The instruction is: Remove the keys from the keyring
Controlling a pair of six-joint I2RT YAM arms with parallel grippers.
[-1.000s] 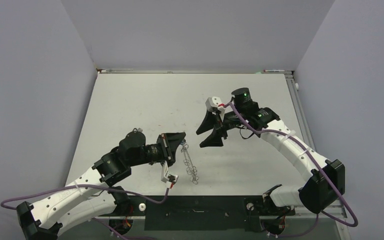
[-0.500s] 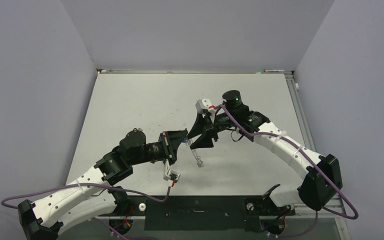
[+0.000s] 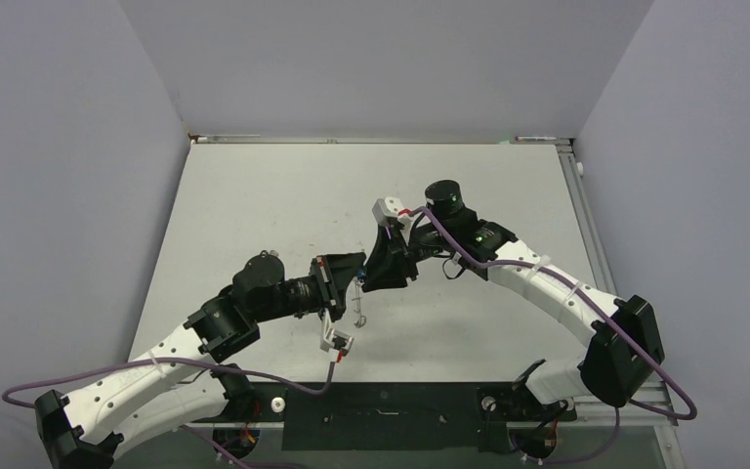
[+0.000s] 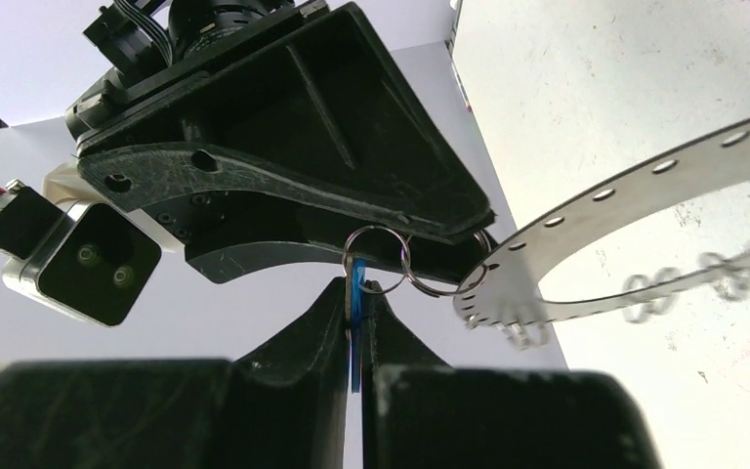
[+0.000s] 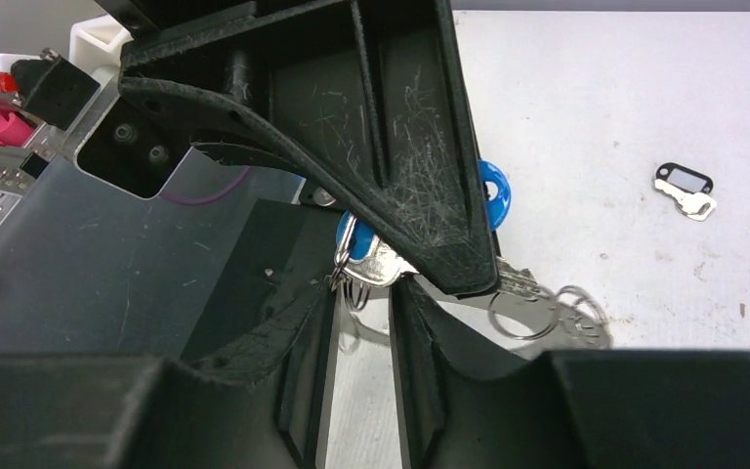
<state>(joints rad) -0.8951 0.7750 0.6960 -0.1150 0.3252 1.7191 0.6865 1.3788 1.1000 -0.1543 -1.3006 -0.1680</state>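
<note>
My left gripper (image 4: pixel 356 293) is shut on the blue-headed key (image 4: pixel 355 311), held above the table. From that key, small wire loops (image 4: pixel 387 262) lead to the keyring (image 4: pixel 596 195), a flat grey band with holes that dangles to the right. In the top view the keyring (image 3: pixel 359 311) hangs below the left gripper (image 3: pixel 352 278). My right gripper (image 3: pixel 381 270) presses up against it tip to tip. In the right wrist view, the right gripper (image 5: pixel 361 293) has its jaws narrowly apart around wire loops (image 5: pixel 352 288) and a silvery key (image 5: pixel 383 266).
A loose key with a black tag (image 5: pixel 685 190) lies on the white table (image 3: pixel 254 205) beyond the grippers in the right wrist view. Grey walls enclose the table on three sides. A purple cable (image 3: pixel 156 366) loops along the left arm.
The right arm has swung left until its fingers meet the left gripper, and its jaws have narrowed. The keyring still hangs from the left gripper.
</note>
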